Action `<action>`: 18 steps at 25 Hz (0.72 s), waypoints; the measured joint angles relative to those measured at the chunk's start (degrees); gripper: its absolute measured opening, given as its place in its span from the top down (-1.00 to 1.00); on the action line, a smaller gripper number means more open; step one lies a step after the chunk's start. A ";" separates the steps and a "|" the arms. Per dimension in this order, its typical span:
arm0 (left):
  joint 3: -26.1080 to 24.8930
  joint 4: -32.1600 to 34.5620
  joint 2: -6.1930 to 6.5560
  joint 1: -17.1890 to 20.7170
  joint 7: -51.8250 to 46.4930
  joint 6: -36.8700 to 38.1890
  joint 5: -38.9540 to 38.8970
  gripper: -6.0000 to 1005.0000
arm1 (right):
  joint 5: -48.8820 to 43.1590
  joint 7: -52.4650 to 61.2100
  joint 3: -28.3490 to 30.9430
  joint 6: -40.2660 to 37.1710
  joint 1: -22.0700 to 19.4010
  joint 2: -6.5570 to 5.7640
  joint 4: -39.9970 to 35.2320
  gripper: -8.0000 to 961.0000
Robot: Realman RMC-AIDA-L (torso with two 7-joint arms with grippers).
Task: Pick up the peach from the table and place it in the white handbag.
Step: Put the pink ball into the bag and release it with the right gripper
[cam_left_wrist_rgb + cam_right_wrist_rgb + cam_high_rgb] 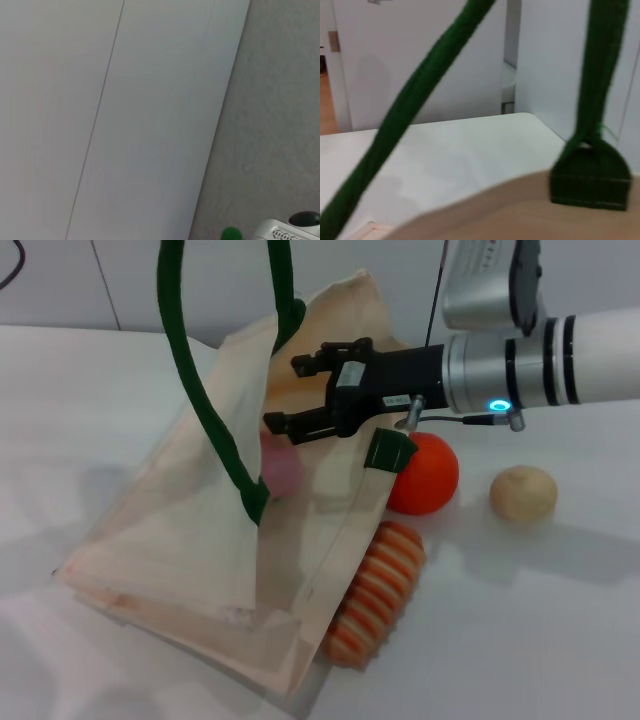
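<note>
The dusty-pink peach (pixel 281 469) sits inside the cream handbag (pixel 190 540), below the right tool (pixel 288 392), fingers spread apart.

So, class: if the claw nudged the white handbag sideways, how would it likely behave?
The white handbag would probably crumple rather than slide as one piece: its thin fabric walls already sag and fold. It looks light, so it may shift easily. Its green handle appears held up from above, so that likely limits any collapse. The right claw sits at its mouth.

The white handbag (pixel 190 540) is matt cloth, its green handles (pixel 205 400) woven webbing.
</note>
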 joint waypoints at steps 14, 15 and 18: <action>0.00 0.00 0.15 1.71 0.43 -1.94 -0.15 0.75 | 5.62 7.48 0.20 6.82 -14.67 -1.01 -17.49 -0.86; 0.00 0.00 0.15 1.71 0.43 -1.94 -0.15 0.75 | 8.03 7.49 0.22 6.27 -15.97 -1.08 -18.33 -0.86; 0.00 0.00 0.10 1.81 0.48 -2.14 -0.15 0.75 | 13.65 7.56 0.45 3.47 -18.63 -1.13 -19.57 -0.86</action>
